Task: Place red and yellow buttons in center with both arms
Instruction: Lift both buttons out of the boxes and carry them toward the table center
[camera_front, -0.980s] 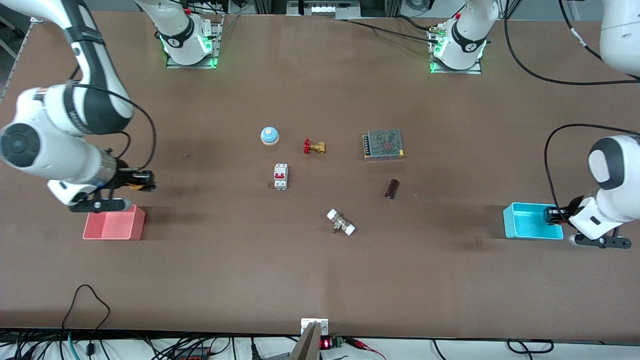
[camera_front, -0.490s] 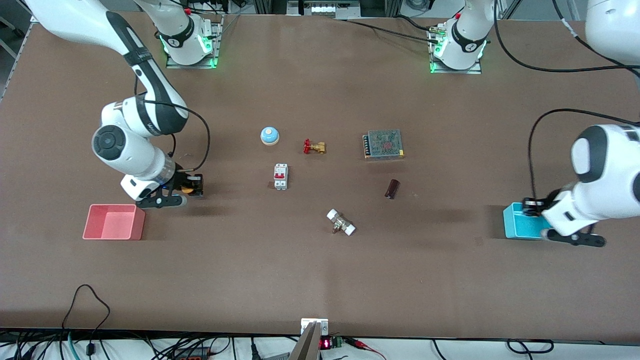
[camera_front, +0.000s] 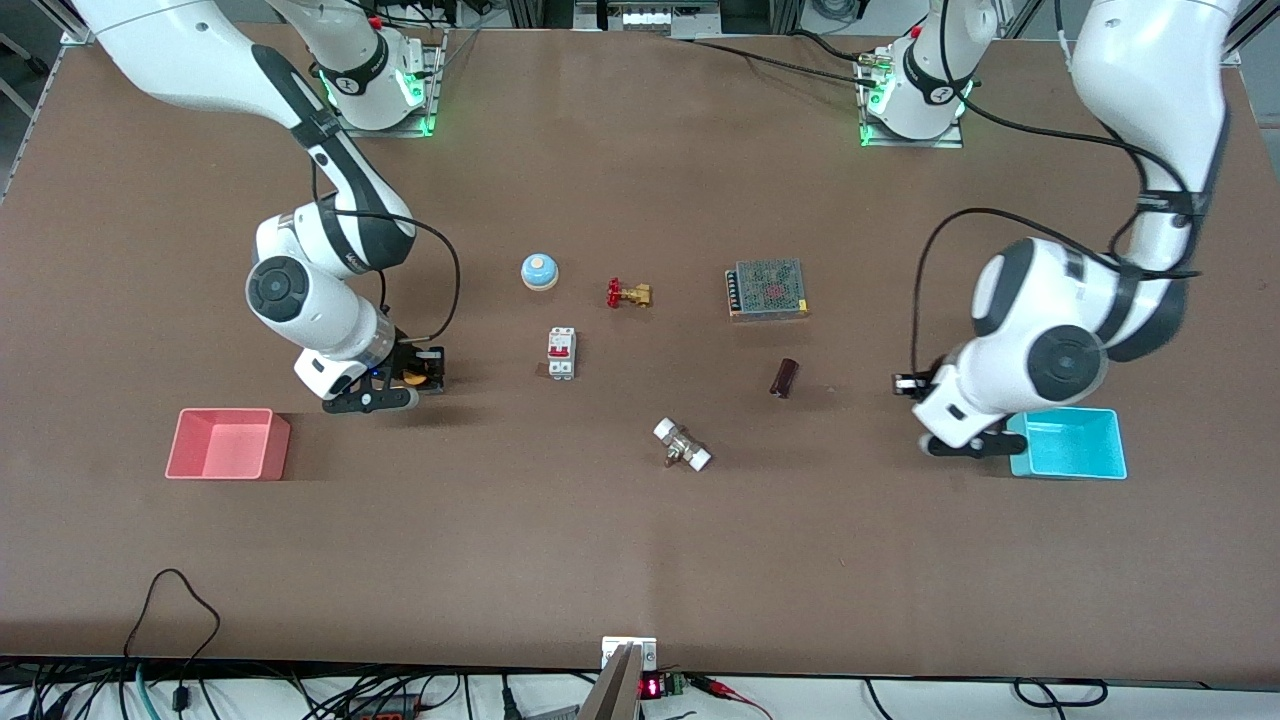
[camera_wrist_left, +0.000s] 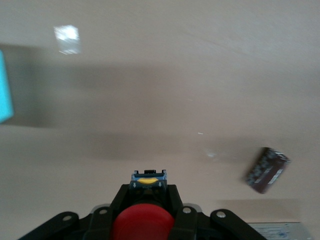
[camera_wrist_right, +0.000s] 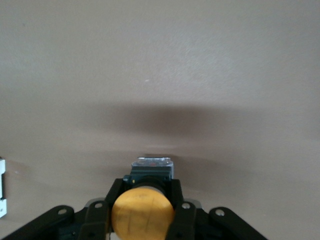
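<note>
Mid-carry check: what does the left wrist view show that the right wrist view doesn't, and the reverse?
Only the left wrist view: the round red-capped push-button clamped in the left hand, a dark brown cylindrical capacitor lying on the table, and an edge of the cyan plastic bin. Only the right wrist view: the round orange-yellow-capped push-button clamped in the right hand, and a white part at the frame's edge. Both: bare brown tabletop.

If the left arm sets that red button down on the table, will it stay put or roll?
Likely to roll or tip if laid sideways: the red button, clamped in the left gripper, has a round domed cap wider than its body. Set on its flat black end it should stand. It looks rigid and probably light.
</note>
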